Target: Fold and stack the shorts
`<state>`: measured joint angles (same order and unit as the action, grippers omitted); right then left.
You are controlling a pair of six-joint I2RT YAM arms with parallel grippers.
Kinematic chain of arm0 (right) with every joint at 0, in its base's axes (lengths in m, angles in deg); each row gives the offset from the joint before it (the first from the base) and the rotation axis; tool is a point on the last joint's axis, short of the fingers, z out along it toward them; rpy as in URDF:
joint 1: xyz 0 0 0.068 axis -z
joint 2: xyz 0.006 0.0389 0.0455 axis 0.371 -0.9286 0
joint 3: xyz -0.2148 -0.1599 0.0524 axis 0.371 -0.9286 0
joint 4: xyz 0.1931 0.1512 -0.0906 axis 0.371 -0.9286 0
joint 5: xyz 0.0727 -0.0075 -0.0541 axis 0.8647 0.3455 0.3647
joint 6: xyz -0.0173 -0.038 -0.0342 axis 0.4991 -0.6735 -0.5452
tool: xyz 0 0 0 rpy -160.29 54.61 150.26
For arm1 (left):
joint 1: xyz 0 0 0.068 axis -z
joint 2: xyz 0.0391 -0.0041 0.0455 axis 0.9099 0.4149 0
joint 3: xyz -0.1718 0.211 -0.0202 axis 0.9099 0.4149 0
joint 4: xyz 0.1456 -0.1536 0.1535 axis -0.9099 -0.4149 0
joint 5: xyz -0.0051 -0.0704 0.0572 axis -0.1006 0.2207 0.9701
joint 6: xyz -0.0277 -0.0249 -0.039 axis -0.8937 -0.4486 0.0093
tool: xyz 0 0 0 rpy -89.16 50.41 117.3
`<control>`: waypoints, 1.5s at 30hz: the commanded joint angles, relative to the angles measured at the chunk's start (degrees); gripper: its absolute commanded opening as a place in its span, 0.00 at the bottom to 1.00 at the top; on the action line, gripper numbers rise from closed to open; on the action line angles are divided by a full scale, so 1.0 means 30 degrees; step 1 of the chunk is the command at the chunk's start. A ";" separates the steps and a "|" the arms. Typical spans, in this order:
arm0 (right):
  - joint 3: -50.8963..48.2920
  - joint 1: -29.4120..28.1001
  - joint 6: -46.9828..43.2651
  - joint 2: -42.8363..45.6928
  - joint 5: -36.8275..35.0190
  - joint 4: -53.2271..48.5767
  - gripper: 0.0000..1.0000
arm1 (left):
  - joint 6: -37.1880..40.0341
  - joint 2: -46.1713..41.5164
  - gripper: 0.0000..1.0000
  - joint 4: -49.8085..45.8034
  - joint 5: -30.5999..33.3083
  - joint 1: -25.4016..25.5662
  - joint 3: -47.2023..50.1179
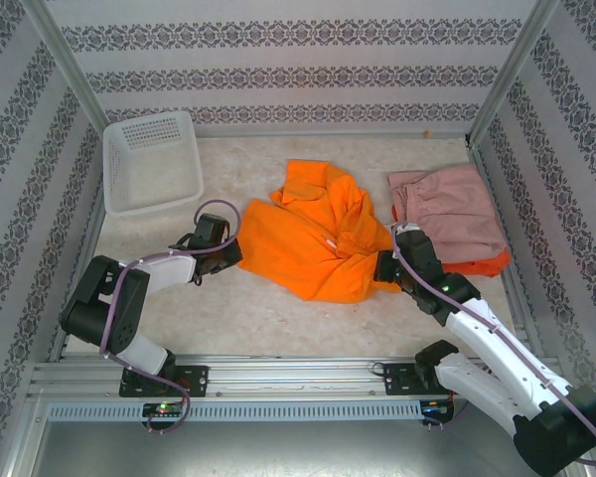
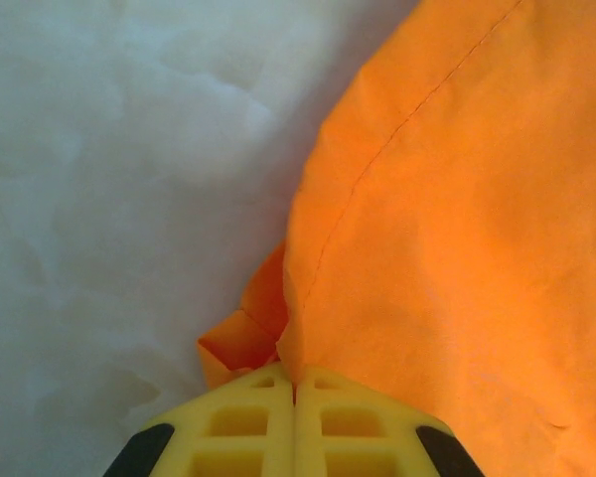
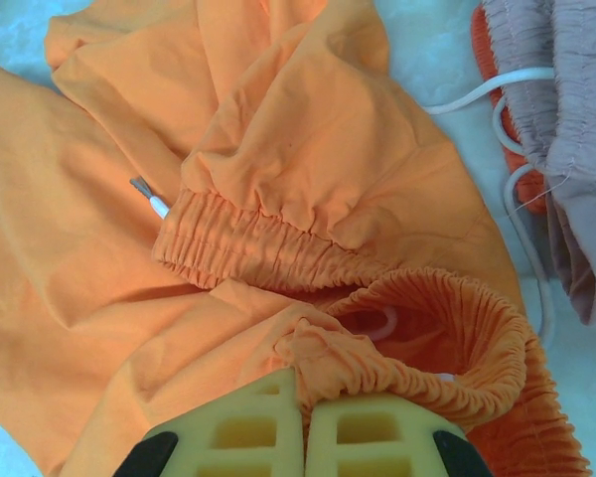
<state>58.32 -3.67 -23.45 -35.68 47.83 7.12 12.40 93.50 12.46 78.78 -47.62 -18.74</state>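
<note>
- We see the orange shorts [image 1: 313, 243] sprawled and crumpled mid-table, the gathered elastic waist bunched at their right side and loose folds heaped at the far end.
- The pink shorts [image 1: 447, 214] lie fairly flat just to their right.
- The red-orange shorts [image 1: 489, 264] sit under the pink pair, one edge peeking out nearest us.

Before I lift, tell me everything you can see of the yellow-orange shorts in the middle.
The yellow-orange shorts look like thin, matte woven fabric with stitched hems, a gathered elastic waistband and a white drawstring with a grey tip. They lie rumpled and unfolded on the table mid-workspace, one part flopped over another. The left end effector is shut on their left hem edge. The right end effector is shut on the bunched waistband.
</note>
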 commanded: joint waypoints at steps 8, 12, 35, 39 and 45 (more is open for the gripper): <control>0.3144 0.1424 -0.1662 -0.3544 0.1420 0.1473 0.00 | 0.1900 -0.3316 0.00 -0.2773 0.1518 -0.1070 -0.2662; 0.7011 0.2228 -0.2638 -0.6372 0.2336 0.1368 0.00 | 0.3277 -0.3461 0.00 -0.4697 0.1234 -0.2266 -0.5911; 3.5953 0.6726 0.1561 -2.0952 1.3676 0.1300 0.00 | 0.6627 0.7202 0.00 -1.5940 0.0007 -0.5956 -3.9034; 2.8636 0.6873 -0.0745 -1.6949 1.3334 0.4491 0.00 | 0.6899 0.1666 0.00 -1.1845 -0.0643 -0.5967 -2.9950; 1.2400 0.7019 -0.2072 -0.9953 1.1305 1.3404 0.00 | 0.4076 -0.8104 0.00 -0.1048 -0.0221 -0.5863 -1.0956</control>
<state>106.30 17.40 -25.81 -69.69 84.18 33.45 28.80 74.46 -5.66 77.75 -65.13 -66.21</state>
